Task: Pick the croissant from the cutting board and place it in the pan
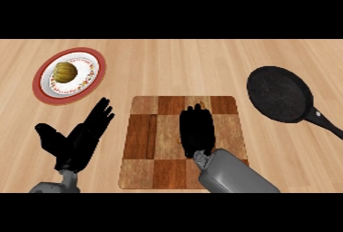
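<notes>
The right robot hand (pixel 198 129) lay flat, fingers straight, over the checkered wooden board (pixel 181 140) — the croissant (pixel 178 140) hidden beneath it, its long axis unreadable. Right of that hand, the dark round pan (pixel 279 93) sat empty. The left robot hand (pixel 77 138) rested open beside the board — beyond it a red-rimmed plate (pixel 70 74) held a round, ribbed green-yellow item (pixel 65 71).

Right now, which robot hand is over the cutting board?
The right robot hand: it lies over the cutting board. The left robot hand rests open beside the board's left edge.
</notes>
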